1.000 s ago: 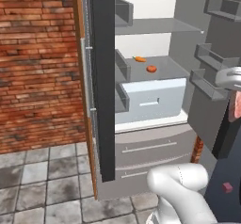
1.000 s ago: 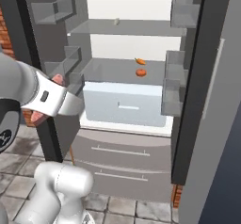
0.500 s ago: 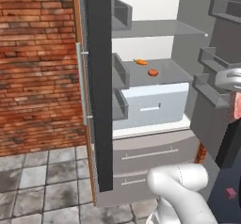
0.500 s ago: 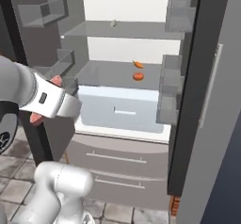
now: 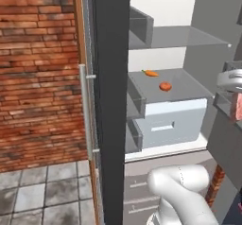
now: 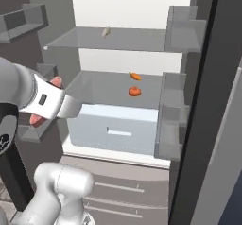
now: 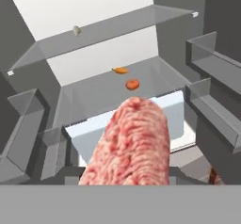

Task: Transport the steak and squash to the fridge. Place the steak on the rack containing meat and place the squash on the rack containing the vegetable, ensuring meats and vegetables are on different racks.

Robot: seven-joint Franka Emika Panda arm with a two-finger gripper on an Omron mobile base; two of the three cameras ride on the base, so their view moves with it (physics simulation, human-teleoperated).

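Observation:
My gripper [image 6: 47, 101] is shut on the steak [image 7: 129, 143], a long pink marbled slab that points into the open fridge [image 6: 124, 4]. The steak also shows at the right edge of the left base view [image 5: 236, 107], under the gripper [image 5: 232, 80]. On the middle rack [image 7: 94, 93] lie the vegetable [image 7: 121, 70], a small carrot, and beside it a round orange piece [image 7: 132, 84] that looks like the squash. On the upper rack [image 7: 113, 28] sits a small pale lump [image 7: 76, 29], apparently the meat. The steak hovers in front of the racks and touches neither.
The fridge door's dark edge [image 5: 111, 101] with its silver bar handle [image 5: 85, 115] stands to the left, next to a brick wall [image 5: 40, 77]. Door bins [image 7: 219, 100] line both sides. A pale drawer [image 6: 116, 129] sits under the middle rack.
The whole picture has shifted and the fridge looks larger, so the base has moved closer. The gripper keeps its hold on the steak.

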